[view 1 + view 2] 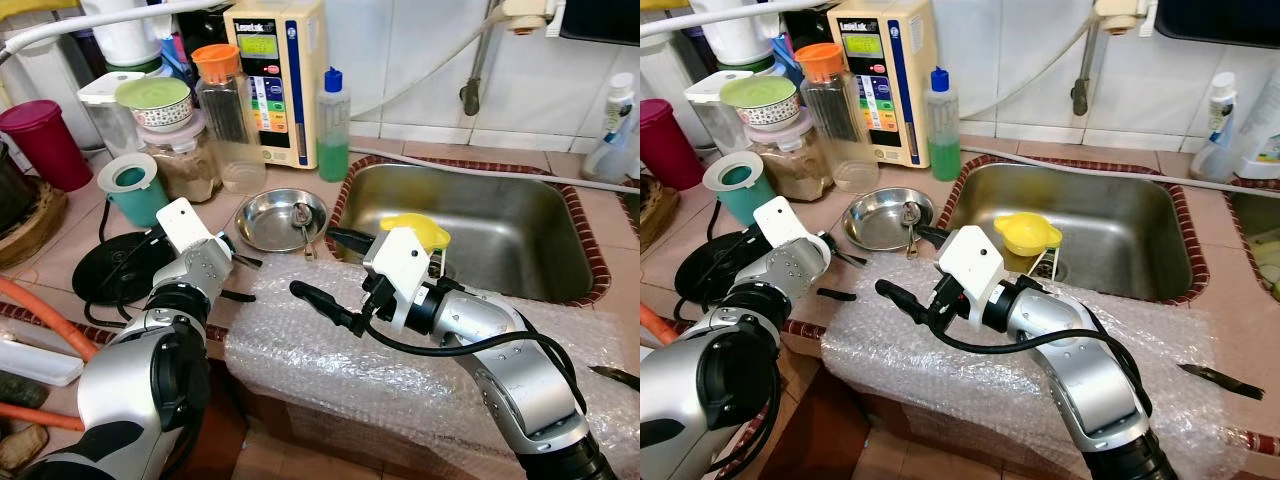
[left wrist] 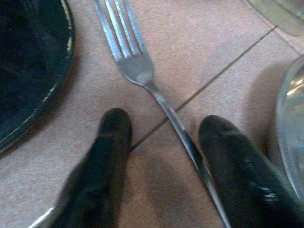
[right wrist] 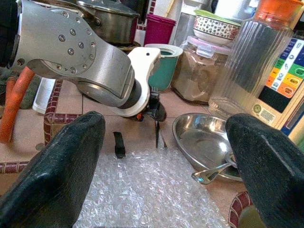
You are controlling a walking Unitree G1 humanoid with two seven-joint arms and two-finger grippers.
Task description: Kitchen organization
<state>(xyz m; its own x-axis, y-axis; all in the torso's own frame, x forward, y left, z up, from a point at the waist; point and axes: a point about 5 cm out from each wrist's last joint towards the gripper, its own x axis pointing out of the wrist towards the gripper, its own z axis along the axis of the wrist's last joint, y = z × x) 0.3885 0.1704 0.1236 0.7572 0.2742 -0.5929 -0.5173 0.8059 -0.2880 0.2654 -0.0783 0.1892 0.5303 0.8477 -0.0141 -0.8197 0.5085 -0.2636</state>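
1. The left gripper (image 2: 161,166) is low over the tiled counter. Its two black fingers (image 2: 102,161) are spread wide, one on each side of the fork's thin handle. They look close to it but have not closed on it.
2. The fork (image 2: 137,71) lies flat on the tiles. Its prongs point away from the gripper. It sits between a black round plate (image 1: 120,265) and a steel bowl (image 1: 270,222).
3. The right gripper (image 1: 335,280) hangs over a sheet of bubble wrap (image 1: 420,370) at the front edge of the counter. Its fingers (image 3: 61,161) are wide apart and hold nothing.
4. The steel bowl has a small metal thing lying in it. It may be a spoon, but it is hard to tell.
5. A yellow cup (image 1: 415,232) sits in the sink (image 1: 560,215), near the drain.
6. Behind the bowl stand a teal cup (image 1: 135,190), a jar (image 1: 185,160) with a bowl on top, a jug (image 1: 225,110) with an orange lid, and a green bottle (image 1: 333,125).
7. A black strap lies on the far right of the bubble wrap.
8. The tidying looks like it is just starting. The fork is not picked up yet, and lots of things are out on the counter.
9. The step now seems to be grabbing the fork. After that it needs a home, perhaps the steel bowl.
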